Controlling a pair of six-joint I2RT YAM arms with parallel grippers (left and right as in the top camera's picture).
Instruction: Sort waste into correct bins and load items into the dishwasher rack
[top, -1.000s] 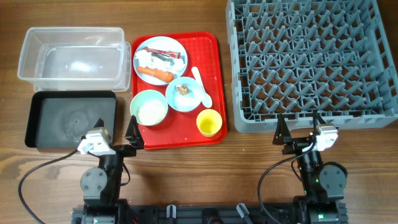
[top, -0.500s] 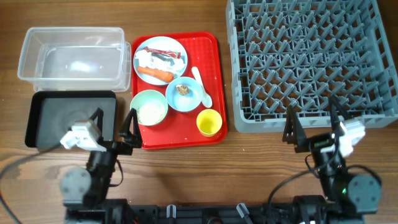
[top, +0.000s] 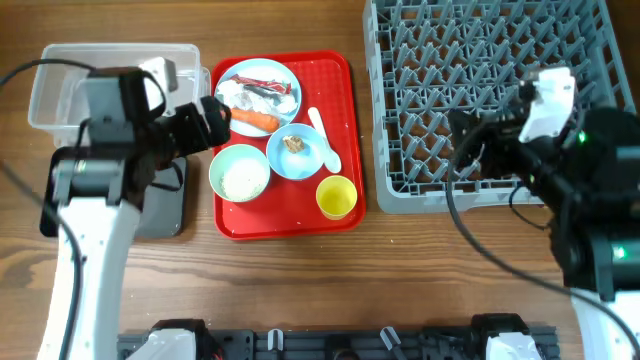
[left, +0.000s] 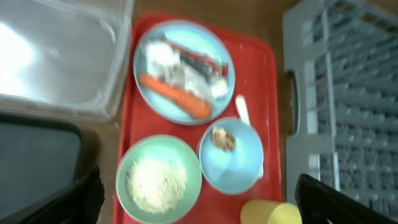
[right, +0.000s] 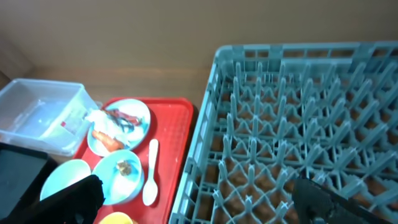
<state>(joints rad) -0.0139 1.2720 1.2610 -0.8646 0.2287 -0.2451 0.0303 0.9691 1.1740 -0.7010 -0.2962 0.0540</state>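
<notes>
At the far left sat the clear plastic tub, thin-walled and glossy, with the shallower matte black tray just in front of it; both looked empty, so I'd judge no waste had been sorted. The left tool hovered over the left part of the red serving tray, fingers spread wide and holding nothing, probably sizing up a first pick. On the tray, the light blue plate carried crumpled white paper, a red-and-white wrapper and a smooth orange carrot. A pale green bowl held grainy white rice; touching it, a light blue bowl held a brown scrap. A white plastic spoon and a yellow cup lay beside them. Rightmost, the grey pegged dishwasher rack stood bare, with the right tool above its near left part, likewise gaping and empty.
</notes>
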